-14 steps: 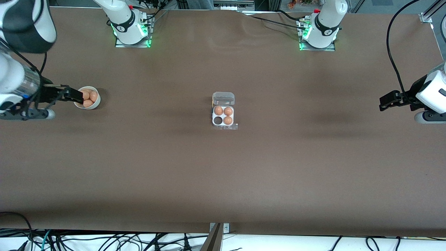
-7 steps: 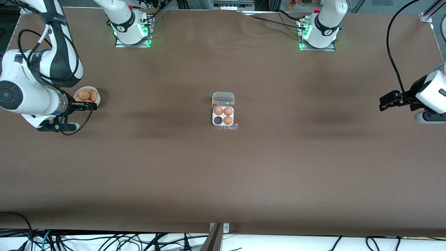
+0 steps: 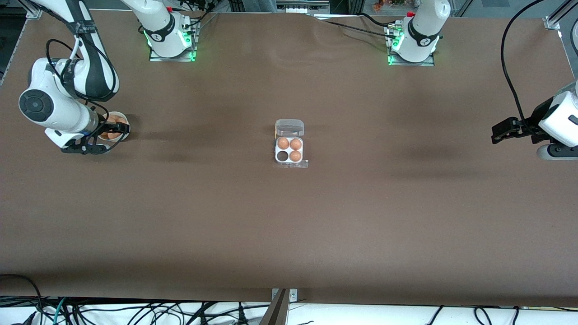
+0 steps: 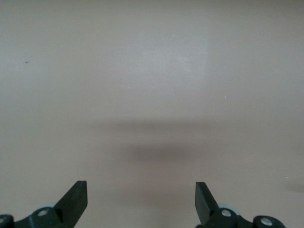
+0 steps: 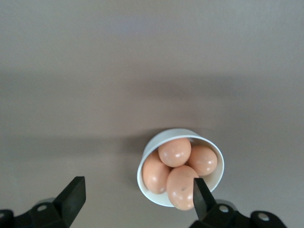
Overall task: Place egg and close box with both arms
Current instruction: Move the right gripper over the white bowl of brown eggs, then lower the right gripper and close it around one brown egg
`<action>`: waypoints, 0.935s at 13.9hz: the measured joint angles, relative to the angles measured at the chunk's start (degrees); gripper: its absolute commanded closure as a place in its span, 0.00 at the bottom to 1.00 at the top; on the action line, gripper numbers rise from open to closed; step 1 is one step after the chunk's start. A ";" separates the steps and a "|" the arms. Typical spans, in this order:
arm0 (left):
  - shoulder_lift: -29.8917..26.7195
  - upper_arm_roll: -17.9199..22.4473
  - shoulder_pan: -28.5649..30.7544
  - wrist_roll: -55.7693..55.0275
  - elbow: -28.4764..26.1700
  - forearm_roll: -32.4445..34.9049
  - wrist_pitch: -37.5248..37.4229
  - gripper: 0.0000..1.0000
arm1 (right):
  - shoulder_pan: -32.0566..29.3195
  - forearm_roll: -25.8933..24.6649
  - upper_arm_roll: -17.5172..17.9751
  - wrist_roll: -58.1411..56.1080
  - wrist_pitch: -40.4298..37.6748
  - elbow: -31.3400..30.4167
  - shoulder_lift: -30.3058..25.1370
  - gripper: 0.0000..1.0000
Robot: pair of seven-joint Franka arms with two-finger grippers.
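I have the brown table (image 3: pixel 289 216) spread wide, with the right arm (image 3: pixel 67 104) bent down at its own end and the left arm (image 3: pixel 557 124) waiting at the other end, its left gripper (image 4: pixel 141 199) hanging over bare tabletop with fingers spread apart and nothing between them. The box (image 3: pixel 289 151) sits mid-table, lid tipped back toward the bases, three cells filled and one dark cell empty on the side nearer the front camera and toward the right arm's end. The white bowl (image 5: pixel 180 173) holds four eggs heaped together, and my right gripper (image 5: pixel 135 199) hovers over it, fingers wide and empty; the egg (image 5: pixel 183 186) closest to one fingertip looks like my likeliest pick. My worry is the pile: since the eggs touch each other, a finger coming down could land on a shell instead of beside it, crack it, or shove a neighbour out over the rim. A smooth egg pinched off-centre may also squirt free. I can read no brand, label or writing on the bowl, box or table.
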 measured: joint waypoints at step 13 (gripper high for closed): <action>0.02 0.00 0.01 0.00 0.00 0.00 0.00 0.00 | 0.03 -5.07 -4.47 -4.59 3.97 -5.11 1.91 0.05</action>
